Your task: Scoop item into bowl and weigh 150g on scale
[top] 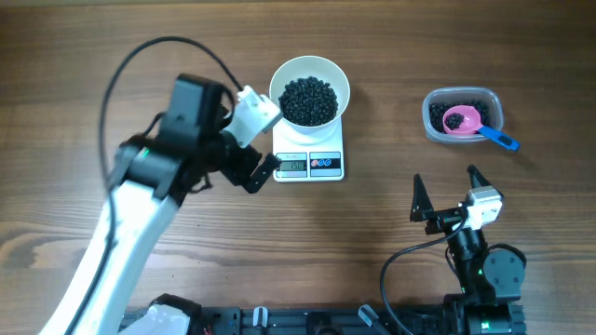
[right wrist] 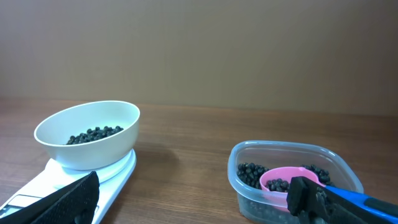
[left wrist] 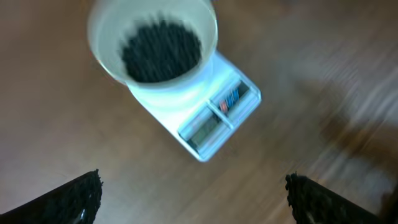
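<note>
Picture soft, motion-blurred. White bowl [left wrist: 104, 46] at 11 o'clock, sitting on the scale [left wrist: 239, 84], with a dark heap of beads [left wrist: 161, 50] inside. The scale's front end points to 4 o'clock, with the grey display [left wrist: 202, 129] and coloured buttons [left wrist: 230, 99] there. Left gripper [left wrist: 194, 188] spread wide, its black fingertips [left wrist: 78, 198] at 8 and 4 o'clock, nothing between them. Brown wooden table [left wrist: 56, 137] beneath.

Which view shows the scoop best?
The overhead view: the whole scoop rests in the tub, pink cup and blue handle clear. The right wrist view shows it low and partly covered; the left wrist view misses it.
</note>
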Action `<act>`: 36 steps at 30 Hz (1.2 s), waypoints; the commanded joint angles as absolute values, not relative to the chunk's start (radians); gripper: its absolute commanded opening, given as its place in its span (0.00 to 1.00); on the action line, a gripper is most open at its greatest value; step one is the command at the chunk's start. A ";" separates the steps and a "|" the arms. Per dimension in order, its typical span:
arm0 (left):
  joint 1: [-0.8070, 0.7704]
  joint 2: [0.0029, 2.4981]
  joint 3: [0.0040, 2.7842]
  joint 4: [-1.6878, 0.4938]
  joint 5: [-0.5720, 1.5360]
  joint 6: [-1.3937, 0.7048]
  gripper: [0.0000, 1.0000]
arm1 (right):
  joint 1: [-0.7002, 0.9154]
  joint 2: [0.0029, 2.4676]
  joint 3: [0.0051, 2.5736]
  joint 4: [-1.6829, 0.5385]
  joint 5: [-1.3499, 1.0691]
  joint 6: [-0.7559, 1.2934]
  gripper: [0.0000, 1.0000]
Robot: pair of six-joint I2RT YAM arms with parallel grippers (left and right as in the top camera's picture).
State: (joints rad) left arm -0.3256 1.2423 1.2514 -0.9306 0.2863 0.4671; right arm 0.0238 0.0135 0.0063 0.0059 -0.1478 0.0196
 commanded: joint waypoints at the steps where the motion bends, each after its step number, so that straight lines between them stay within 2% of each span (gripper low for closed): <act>1: -0.286 1.061 1.259 -0.893 0.299 0.483 1.00 | 0.028 0.004 0.006 0.008 -0.130 0.002 1.00; 7: -0.194 0.809 1.210 -0.791 0.352 0.483 1.00 | 0.028 0.004 0.006 0.008 -0.130 0.002 1.00; 11: -0.129 0.631 1.089 -0.678 0.463 0.483 1.00 | 0.028 0.004 0.006 0.008 -0.130 0.002 1.00; 24: -0.106 0.322 0.705 -0.292 0.509 0.482 1.00 | 0.028 0.004 0.006 0.008 -0.130 0.002 1.00; 36: -0.092 0.098 0.529 -0.223 0.559 0.482 1.00 | 0.028 0.004 0.006 0.008 -0.130 0.002 1.00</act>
State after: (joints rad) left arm -0.1131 0.1650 0.5735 -0.2279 0.5201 0.4713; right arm 0.0238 0.0135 0.0063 0.0063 -0.1474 0.0132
